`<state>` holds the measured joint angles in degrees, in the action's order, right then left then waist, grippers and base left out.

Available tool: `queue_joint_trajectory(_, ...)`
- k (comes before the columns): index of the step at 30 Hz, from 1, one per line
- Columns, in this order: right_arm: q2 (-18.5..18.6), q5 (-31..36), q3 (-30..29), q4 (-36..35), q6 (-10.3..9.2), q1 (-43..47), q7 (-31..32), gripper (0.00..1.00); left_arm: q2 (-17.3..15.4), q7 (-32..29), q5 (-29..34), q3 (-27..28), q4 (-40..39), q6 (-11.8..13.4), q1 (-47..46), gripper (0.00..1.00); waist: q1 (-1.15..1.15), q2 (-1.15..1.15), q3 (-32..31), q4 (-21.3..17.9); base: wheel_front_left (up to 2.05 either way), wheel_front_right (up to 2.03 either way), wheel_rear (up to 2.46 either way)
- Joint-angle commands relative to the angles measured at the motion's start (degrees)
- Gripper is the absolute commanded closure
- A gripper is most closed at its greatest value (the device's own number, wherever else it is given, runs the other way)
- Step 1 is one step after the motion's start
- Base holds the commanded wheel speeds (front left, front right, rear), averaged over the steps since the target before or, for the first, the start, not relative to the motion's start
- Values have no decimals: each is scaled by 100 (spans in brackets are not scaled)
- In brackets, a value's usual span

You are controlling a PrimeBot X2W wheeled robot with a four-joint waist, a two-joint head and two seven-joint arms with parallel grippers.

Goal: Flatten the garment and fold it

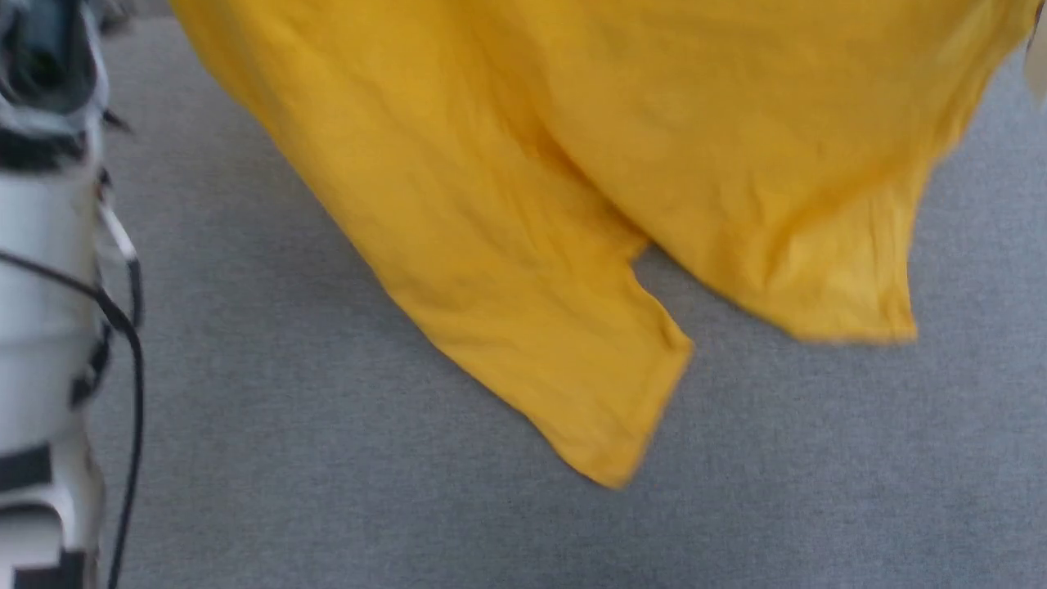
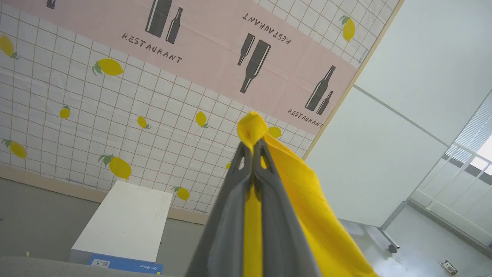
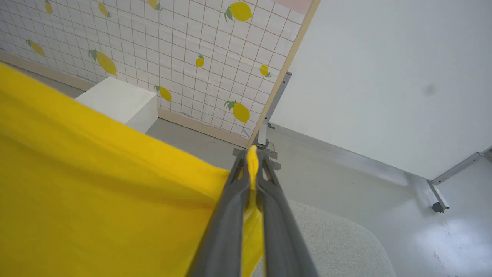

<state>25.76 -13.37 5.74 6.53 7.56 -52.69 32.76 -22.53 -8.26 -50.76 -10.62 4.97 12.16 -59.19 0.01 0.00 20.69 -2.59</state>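
The broad grey felt-covered worktop lies under everything, and the garment, a bright yellow soft cotton T-shirt, hangs above it, held up in the air between both arms and not laid out. In the head view the cloth is blurred, creased in long diagonal folds, plain yellow with no print on the side shown. Two flaps trail lowest toward the worktop, a longer one and a shorter one. I cannot tell whether the longer one touches the worktop. The main risk as I judge it is that these loose flaps meet the worktop first and tuck under the body as it comes down, leaving a doubled layer instead of a flat spread. Uneven lowering of the two arms would skew it the same way. The pale forearm with its black cable stands over the worktop's left edge, apart from the cloth. The left tool is clamped on a bunched knob of yellow fabric that pokes past its fingertips. The right tool is pinched on a thin edge, with the cloth running taut away from it. That thin bite looks the likelier to slip if the fabric is pulled tighter, and a slip would drop one corner onto the worktop in a heap.
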Motion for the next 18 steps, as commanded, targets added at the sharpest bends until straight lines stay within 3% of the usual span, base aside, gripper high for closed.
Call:
queue_joint_trajectory(1, -3, 78, 60, 138, -8, -343, -12, 100, -69, 77, 130, 18, 127, 12, -336, 100, -1, 0, 618, -302, 0, 0, 0)
queue_joint_trajectory(9, -160, 676, 83, 953, -8, -2107, -463, 100, -135, 972, 653, 123, 904, -236, -2113, 100, -1, 0, 1100, -373, 0, 0, 0)
queue_joint_trajectory(14, -344, 1196, -43, 1211, -8, -2816, -1076, 100, -292, 1867, 1008, 197, 1089, -580, -2793, 100, -1, 0, 1167, -347, 0, 0, 0)
queue_joint_trajectory(18, -447, 1544, -125, 1364, -8, -3060, -1645, 100, -323, 2226, 1209, 278, 1104, -838, -3001, 100, -1, 0, 1111, -284, 0, 0, 0)
